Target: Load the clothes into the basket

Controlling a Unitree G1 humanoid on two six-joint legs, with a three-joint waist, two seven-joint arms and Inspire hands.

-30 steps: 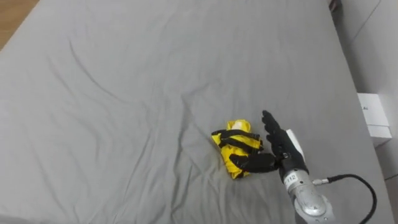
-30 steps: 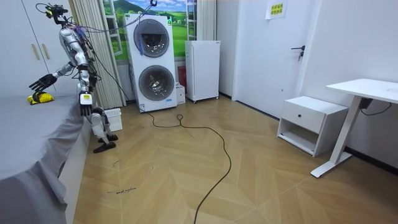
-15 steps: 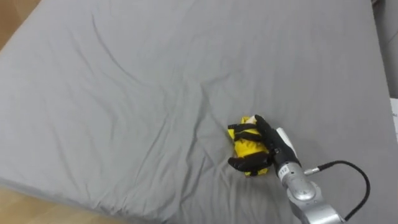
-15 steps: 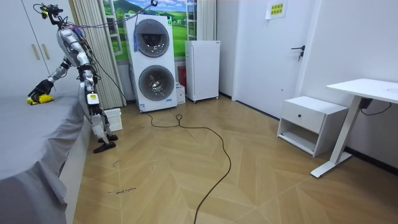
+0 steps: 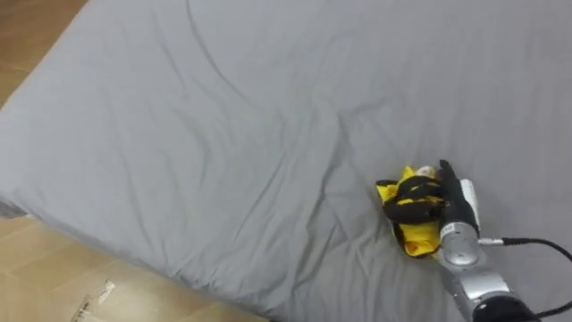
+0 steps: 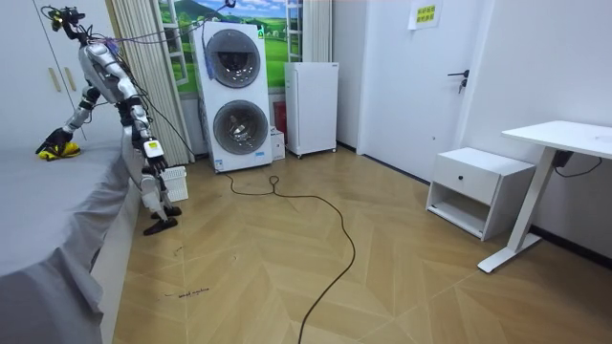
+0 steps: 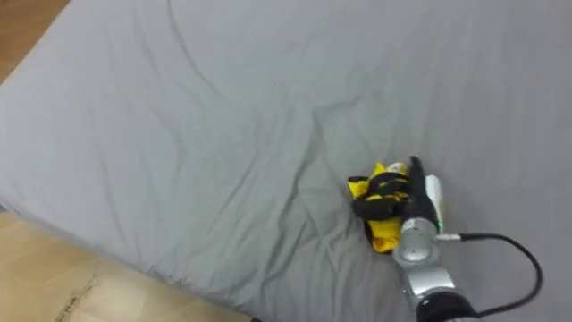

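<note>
A small crumpled yellow garment (image 5: 414, 239) lies on the grey bed sheet (image 5: 223, 134), toward the near right. My right hand (image 5: 427, 199) lies on top of it, dark fingers open over the cloth; the same hand (image 7: 386, 199) and yellow garment (image 7: 382, 234) appear in the right eye view. In the room view I stand at the bed's edge, bent over it, right arm stretched to the yellow garment (image 6: 48, 151). My left hand (image 6: 151, 151) hangs by my side. A white slatted basket (image 6: 175, 182) stands on the floor by my feet.
The bed's near edge (image 5: 134, 268) runs across the lower left, with wooden floor (image 5: 54, 286) below it. In the room view a stacked washer and dryer (image 6: 232, 91), a white cabinet (image 6: 312, 107) and a floor cable (image 6: 325, 215) lie behind me.
My right hand went from open beside the yellow garment to open on top of it. I have bent further over the bed, and the eye views have shifted with my head.
</note>
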